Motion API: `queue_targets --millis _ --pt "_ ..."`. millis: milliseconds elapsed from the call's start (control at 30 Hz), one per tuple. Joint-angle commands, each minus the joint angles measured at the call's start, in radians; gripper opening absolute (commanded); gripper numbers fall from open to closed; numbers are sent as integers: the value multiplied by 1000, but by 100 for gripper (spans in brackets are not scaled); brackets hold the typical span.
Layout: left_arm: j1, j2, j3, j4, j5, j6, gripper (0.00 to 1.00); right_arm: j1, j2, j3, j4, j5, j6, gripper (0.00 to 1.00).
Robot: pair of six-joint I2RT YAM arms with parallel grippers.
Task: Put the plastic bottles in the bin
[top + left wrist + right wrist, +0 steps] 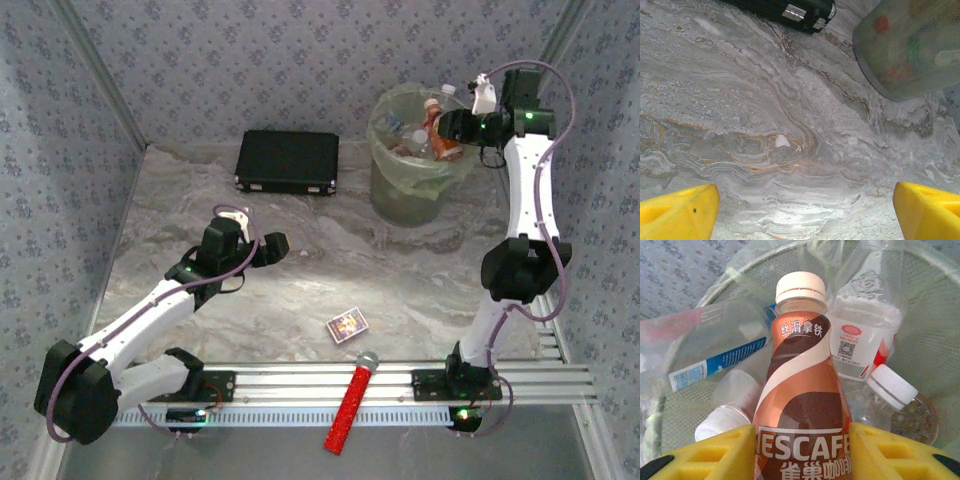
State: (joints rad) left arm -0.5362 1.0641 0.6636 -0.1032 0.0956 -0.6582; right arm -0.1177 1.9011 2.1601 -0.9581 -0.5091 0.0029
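Note:
My right gripper hangs over the bin, shut on an orange-brown Nescafe bottle with a white cap. Its yellow fingers press both sides of the label. Below the held bottle, inside the bin, lie several clear bottles: one with a blue label, one with a red-and-white label, one with a white cap. My left gripper stands open well above the bare table, its yellow fingertips wide apart with nothing between them. In the left wrist view the bin sits at the upper right.
A flat black case lies at the back centre, also the case at the top of the left wrist view. A small patterned card box and a red microphone rest near the front rail. Patterned walls close in three sides.

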Motion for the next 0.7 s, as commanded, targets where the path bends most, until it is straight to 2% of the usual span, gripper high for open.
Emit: queue_targets --millis 0,200,367,567,633,667 --pt "9 -24 25 -17 -7 25 90 62 3 -84 -137 -37 0 49" --pt "21 -23 34 -27 -8 34 90 146 2 -77 -116 -16 22 50" --pt "33 -32 50 -51 -11 55 90 142 -21 -40 -75 18 55 55" --pt "59 -23 94 -99 -6 103 92 113 -72 23 -59 70 84 82" --pt "73 -18 104 -102 3 114 96 92 -102 13 -45 74 85 99" --pt "81 -17 111 -105 9 122 99 80 -125 0 -33 73 78 100"
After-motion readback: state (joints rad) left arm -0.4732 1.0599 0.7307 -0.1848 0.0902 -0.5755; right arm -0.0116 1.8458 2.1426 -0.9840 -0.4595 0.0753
